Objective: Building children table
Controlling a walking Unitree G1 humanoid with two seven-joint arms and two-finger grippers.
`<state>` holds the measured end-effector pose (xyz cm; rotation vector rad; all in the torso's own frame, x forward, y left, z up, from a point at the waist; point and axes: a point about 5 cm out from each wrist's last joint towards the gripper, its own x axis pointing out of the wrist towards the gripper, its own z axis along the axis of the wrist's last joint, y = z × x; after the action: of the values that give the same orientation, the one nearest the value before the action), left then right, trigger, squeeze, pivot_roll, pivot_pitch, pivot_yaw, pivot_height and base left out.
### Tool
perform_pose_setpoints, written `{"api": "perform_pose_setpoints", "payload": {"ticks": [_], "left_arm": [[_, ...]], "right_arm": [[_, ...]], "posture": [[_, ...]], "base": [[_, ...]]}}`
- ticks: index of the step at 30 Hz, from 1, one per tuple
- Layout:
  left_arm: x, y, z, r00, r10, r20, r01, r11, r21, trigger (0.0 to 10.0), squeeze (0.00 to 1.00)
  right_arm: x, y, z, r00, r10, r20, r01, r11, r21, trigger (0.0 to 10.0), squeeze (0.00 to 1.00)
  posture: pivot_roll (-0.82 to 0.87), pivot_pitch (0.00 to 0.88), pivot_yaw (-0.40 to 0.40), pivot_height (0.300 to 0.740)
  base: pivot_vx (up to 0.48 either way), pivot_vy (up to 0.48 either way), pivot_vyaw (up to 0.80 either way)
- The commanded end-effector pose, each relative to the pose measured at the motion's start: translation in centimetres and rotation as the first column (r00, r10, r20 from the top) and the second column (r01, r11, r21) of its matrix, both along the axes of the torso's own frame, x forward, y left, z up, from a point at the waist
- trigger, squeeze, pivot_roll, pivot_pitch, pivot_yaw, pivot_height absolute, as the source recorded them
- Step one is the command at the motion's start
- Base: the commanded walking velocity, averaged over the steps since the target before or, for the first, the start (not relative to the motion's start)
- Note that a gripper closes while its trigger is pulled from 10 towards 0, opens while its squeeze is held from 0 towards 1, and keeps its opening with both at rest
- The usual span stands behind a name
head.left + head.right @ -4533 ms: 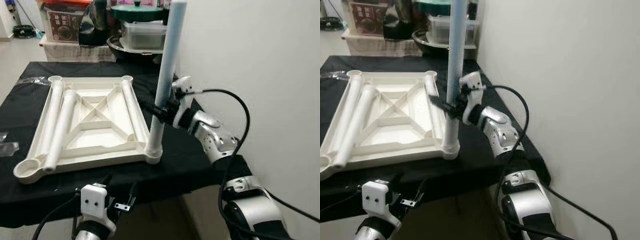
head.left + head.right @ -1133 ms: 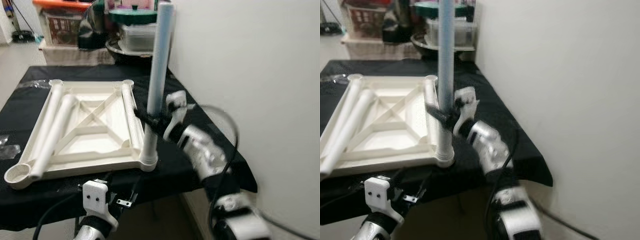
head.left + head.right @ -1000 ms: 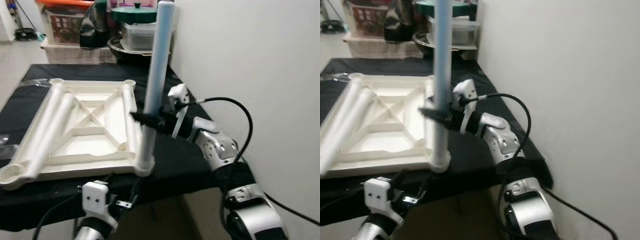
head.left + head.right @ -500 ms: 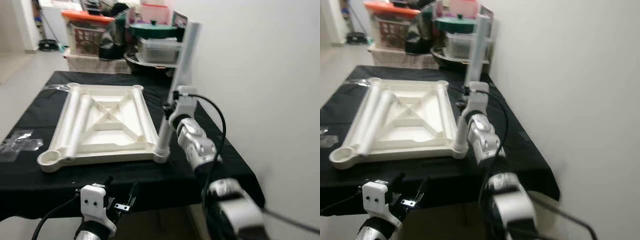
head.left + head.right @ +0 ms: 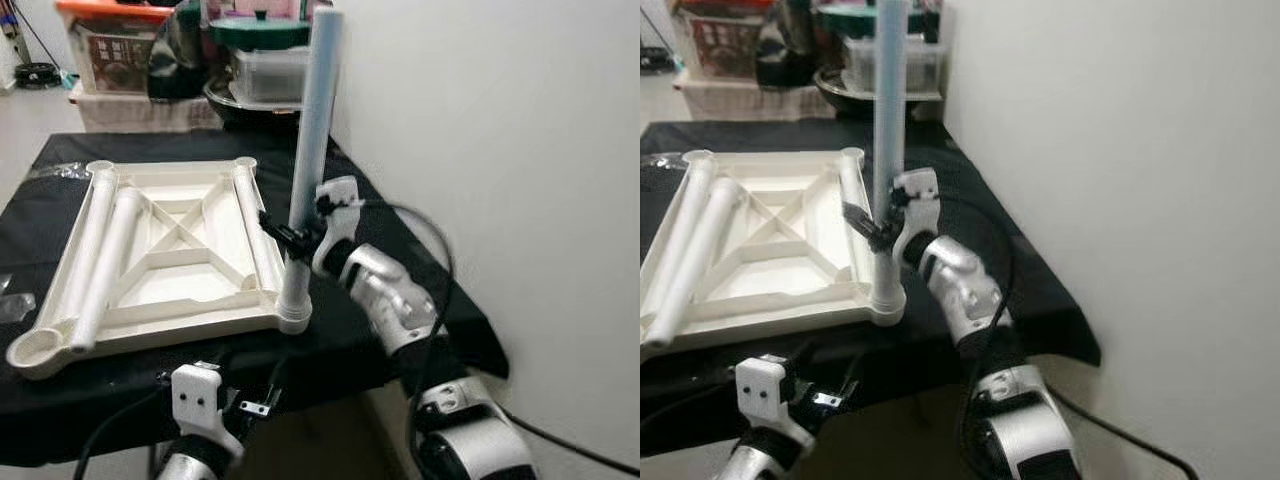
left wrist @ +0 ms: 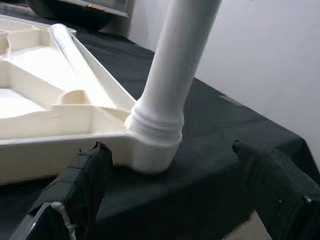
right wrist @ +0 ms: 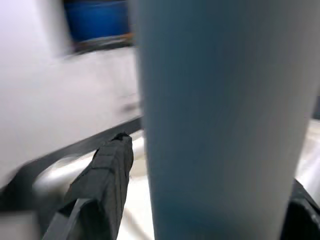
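A white children's table top (image 5: 180, 240) lies upside down on a black-clothed table (image 5: 340, 340). A pale blue-white leg (image 5: 310, 140) stands upright in its near right corner socket (image 5: 293, 318). My right gripper (image 5: 285, 232) is open around this leg a little above the socket; in the right wrist view the leg (image 7: 220, 120) sits between the black fingers (image 7: 107, 175). Two loose legs (image 5: 105, 255) lie along the top's left side and one (image 5: 250, 215) along its right. My left gripper (image 5: 235, 385) hangs open below the table's front edge, facing the socket (image 6: 152, 145).
A white wall (image 5: 500, 150) runs close along the table's right side. Behind the table stand storage boxes (image 5: 115, 40), a clear tub (image 5: 265, 70), a green-lidded pot (image 5: 265, 28) and a dark bowl (image 5: 235, 100). Clear plastic scraps (image 5: 10, 305) lie on the cloth's left.
The camera has swung and moved nearer, so the whole scene has shifted. My right gripper is open around the leg in the corner socket. The left arm stays low.
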<state>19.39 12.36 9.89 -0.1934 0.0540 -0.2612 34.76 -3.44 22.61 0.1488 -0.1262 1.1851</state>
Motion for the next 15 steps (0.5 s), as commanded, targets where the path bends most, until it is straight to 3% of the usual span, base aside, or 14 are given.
{"api": "perform_pose_setpoints", "payload": {"ticks": [1, 3, 4, 5, 7, 8, 9, 10, 11, 12, 13, 14, 15], "left_arm": [[-0.1, -0.3, -0.3, 1.0, -0.013, -0.015, 0.012, 1.0, -0.018, 10.0, 0.0], [-0.1, -0.4, -0.2, 1.0, -0.013, -0.013, 0.013, 1.0, -0.018, 10.0, 0.0], [-0.1, -0.4, -0.2, 1.0, -0.013, -0.013, 0.013, 1.0, -0.018, 10.0, 0.0], [-0.1, -0.4, -0.2, 1.0, -0.008, -0.012, 0.008, 1.0, -0.017, 10.0, 0.0], [-0.2, -0.3, -0.2, 1.0, 0.001, -0.01, -0.001, 1.0, -0.016, 10.0, 0.0], [-0.2, -0.2, -0.1, 1.0, 0.003, -0.01, -0.003, 1.0, -0.013, 10.0, 0.0], [-0.2, -0.2, -0.1, 1.0, 0.003, -0.01, -0.003, 1.0, -0.013, 10.0, 0.0], [-0.3, -0.2, -0.1, 1.0, 0.002, -0.01, -0.002, 1.0, -0.012, 10.0, 0.0], [-0.3, -0.1, -0.1, 1.0, 0.001, -0.011, -0.001, 1.0, -0.011, 10.0, 0.0], [-0.3, -0.1, -0.1, 1.0, -0.001, -0.012, 0.001, 1.0, -0.011, 10.0, 0.0], [-0.3, -0.1, -0.1, 1.0, -0.001, -0.012, 0.001, 1.0, -0.011, 10.0, 0.0], [-0.4, -0.1, -0.2, 1.0, -0.003, -0.013, 0.003, 1.0, -0.011, 10.0, 0.0], [-0.4, -0.1, -0.2, 1.0, -0.003, -0.013, 0.003, 1.0, -0.011, 10.0, 0.0]], "right_arm": [[-1.0, 1.1, 0.1, 0.985, 0.165, 0.04, -0.164, 0.986, -0.034, 10.0, 0.0], [-0.7, 1.3, -1.6, 0.984, 0.178, 0.001, -0.176, 0.976, -0.125, 10.0, 0.0], [-0.7, 1.3, -1.6, 0.984, 0.178, 0.001, -0.176, 0.976, -0.125, 10.0, 0.0], [0.0, 1.7, -3.1, 0.995, 0.079, -0.057, -0.088, 0.979, -0.183, 0.0, 0.0], [1.2, 2.1, -5.1, 0.98, -0.163, -0.111, 0.128, 0.954, -0.272, 0.0, 0.0], [2.4, 1.2, -6.0, 0.9, -0.409, -0.15, 0.353, 0.886, -0.301, 0.0, 0.0], [2.4, 1.2, -6.0, 0.9, -0.409, -0.15, 0.353, 0.886, -0.301, 0.0, 0.0], [3.3, -0.1, -6.6, 0.769, -0.617, -0.17, 0.55, 0.772, -0.318, 0.0, 0.0], [3.9, -2.2, -7.1, 0.567, -0.793, -0.222, 0.722, 0.608, -0.329, 0.0, 0.0], [3.9, -4.7, -7.6, 0.329, -0.917, -0.224, 0.858, 0.39, -0.334, 0.0, 0.0], [3.9, -4.7, -7.6, 0.329, -0.917, -0.224, 0.858, 0.39, -0.334, 0.0, 0.0], [3.7, -6.4, -7.8, 0.183, -0.958, -0.222, 0.91, 0.25, -0.331, 0.0, 0.0], [3.7, -6.4, -7.8, 0.183, -0.958, -0.222, 0.91, 0.25, -0.331, 0.0, 0.0]], "posture": [[0.16, 0.0, -0.137, 0.74], [0.16, 0.0, -0.145, 0.74], [0.16, 0.0, -0.145, 0.74], [0.17, 0.0, -0.148, 0.74], [0.18, 0.0, -0.148, 0.74], [0.17, 0.0, -0.144, 0.74], [0.17, 0.0, -0.144, 0.74], [0.17, 0.0, -0.142, 0.74], [0.17, 0.0, -0.139, 0.74], [0.16, 0.0, -0.135, 0.74], [0.16, 0.0, -0.135, 0.74], [0.16, 0.0, -0.135, 0.74], [0.16, 0.0, -0.135, 0.74]], "base": [[0.0, 0.0, 0.0], [0.0, 0.0, 0.0], [0.0, 0.0, 0.0], [0.0, 0.0, 0.0], [0.0, 0.0, 0.0], [0.0, 0.0, 0.0], [0.0, 0.0, 0.0], [0.0, 0.0, 0.0], [0.0, 0.0, 0.0], [0.0, 0.0, 0.0], [0.0, 0.0, 0.0], [0.0, 0.0, 0.0], [0.0, 0.0, 0.0]]}}
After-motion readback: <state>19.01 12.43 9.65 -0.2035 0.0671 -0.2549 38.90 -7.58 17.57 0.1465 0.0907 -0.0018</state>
